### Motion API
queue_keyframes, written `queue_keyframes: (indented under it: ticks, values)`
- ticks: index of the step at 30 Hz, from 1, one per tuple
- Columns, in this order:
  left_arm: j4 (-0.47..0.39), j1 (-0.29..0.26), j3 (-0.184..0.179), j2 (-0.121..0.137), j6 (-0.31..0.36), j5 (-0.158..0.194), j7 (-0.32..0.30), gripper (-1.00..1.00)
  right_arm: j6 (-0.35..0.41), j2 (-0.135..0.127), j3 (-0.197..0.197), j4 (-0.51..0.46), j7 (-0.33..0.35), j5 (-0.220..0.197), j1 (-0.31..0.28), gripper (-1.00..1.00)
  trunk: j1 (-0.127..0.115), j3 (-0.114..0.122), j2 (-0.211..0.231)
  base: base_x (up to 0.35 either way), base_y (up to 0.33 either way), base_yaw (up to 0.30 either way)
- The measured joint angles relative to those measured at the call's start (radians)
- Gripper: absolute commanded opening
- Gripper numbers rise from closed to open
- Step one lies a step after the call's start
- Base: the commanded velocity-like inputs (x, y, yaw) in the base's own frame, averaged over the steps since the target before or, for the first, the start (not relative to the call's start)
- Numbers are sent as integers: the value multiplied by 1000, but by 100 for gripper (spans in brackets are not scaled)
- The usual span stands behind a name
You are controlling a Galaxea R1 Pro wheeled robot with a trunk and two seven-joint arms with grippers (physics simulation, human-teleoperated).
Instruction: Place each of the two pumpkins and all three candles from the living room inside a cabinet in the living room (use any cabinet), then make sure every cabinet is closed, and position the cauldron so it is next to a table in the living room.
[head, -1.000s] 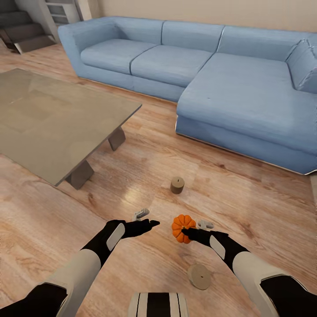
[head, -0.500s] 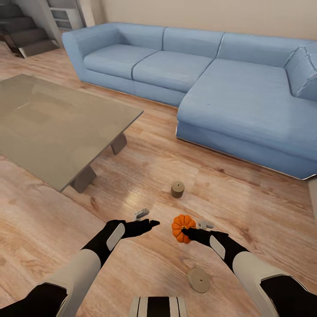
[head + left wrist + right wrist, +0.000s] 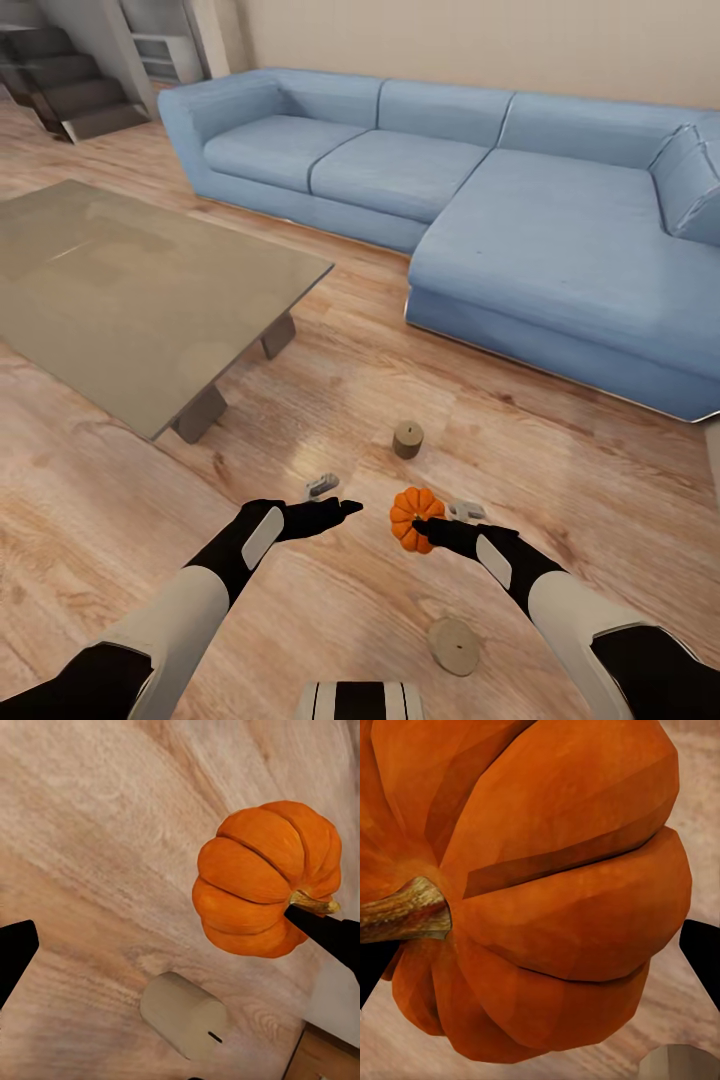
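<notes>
Right jaws round one pumpkin point(image 3: 412, 517)

This is a home's living room. A big light-blue sectional sofa point(image 3: 470, 190) runs along the far beige wall point(image 3: 480, 40) and turns the corner at the right, with a cushion point(image 3: 690, 165) at that end. A long, low coffee table, a glossy grey-beige surface point(image 3: 130, 290) on short block legs, stands at the left. The floor point(image 3: 330, 600) is warm wood planking. In the far left corner a dark staircase point(image 3: 60, 90) climbs beside pale shelving point(image 3: 165, 50). Seasonal decor adds to the domestic look: a pumpkin point(image 3: 412, 518) and stubby candles point(image 3: 407, 439) near the middle.
</notes>
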Motion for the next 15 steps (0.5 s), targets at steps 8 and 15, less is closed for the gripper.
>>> queue_keyframes:
  ticks: [8,15]
  values:
    - [0,0,0,1,0,0,0,100,0,1,0,0,0,1,0,-100,0,12,0,0,0,64]
    - [39,0,1,1,-41,-1,0,100,0,1,0,0,0,0,0,-100,0,23,0,0,0,66]
